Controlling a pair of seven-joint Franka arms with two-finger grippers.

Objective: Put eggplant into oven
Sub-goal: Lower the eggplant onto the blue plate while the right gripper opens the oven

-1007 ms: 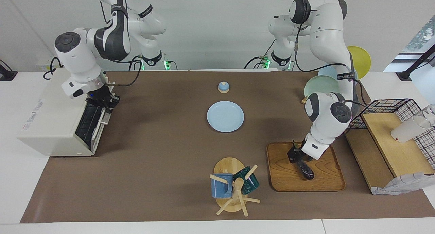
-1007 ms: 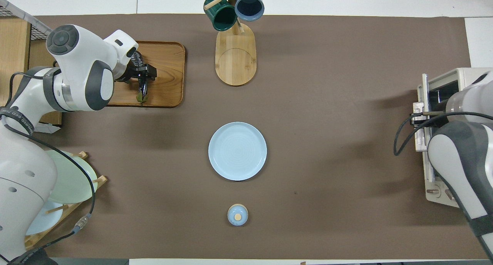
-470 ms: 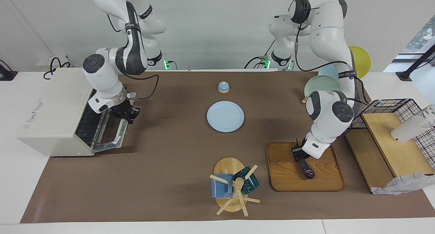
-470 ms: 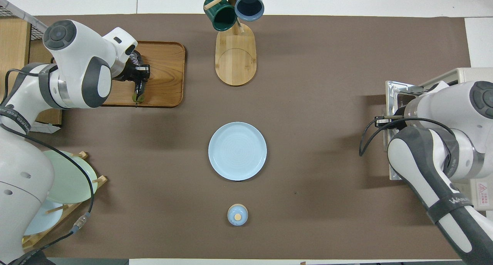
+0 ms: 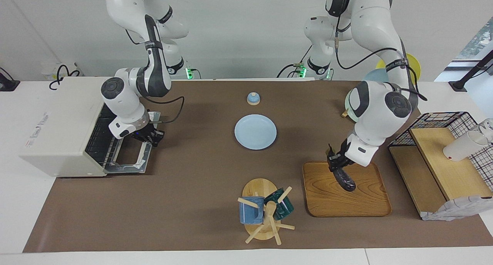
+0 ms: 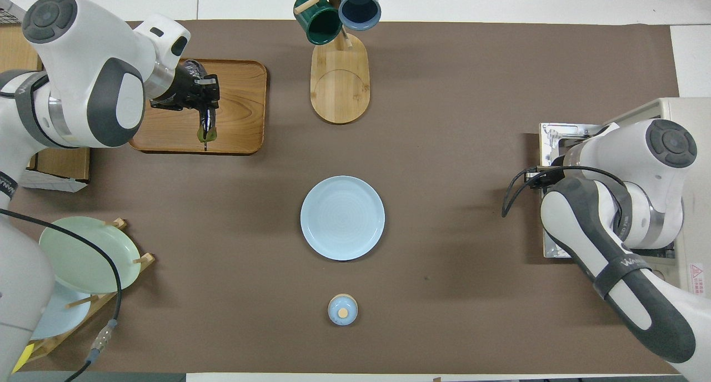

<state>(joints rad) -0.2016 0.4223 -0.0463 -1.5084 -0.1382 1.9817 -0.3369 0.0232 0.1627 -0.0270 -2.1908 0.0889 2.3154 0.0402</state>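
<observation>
Facing view: oven (image 5: pixel 57 126) at frame left has its door down, right gripper (image 5: pixel 153 137) pinched on its handle, left gripper (image 5: pixel 334 161) clamping the eggplant (image 5: pixel 344 179) above the tray (image 5: pixel 346 203); overhead view: eggplant (image 6: pixel 206 121) upper left, transfer remains.

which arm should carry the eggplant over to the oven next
Left. The left gripper is already shut on the eggplant, which hangs over the wooden tray. The right gripper is shut at the handle of the oven door, which lies folded down with the rack showing.
</observation>
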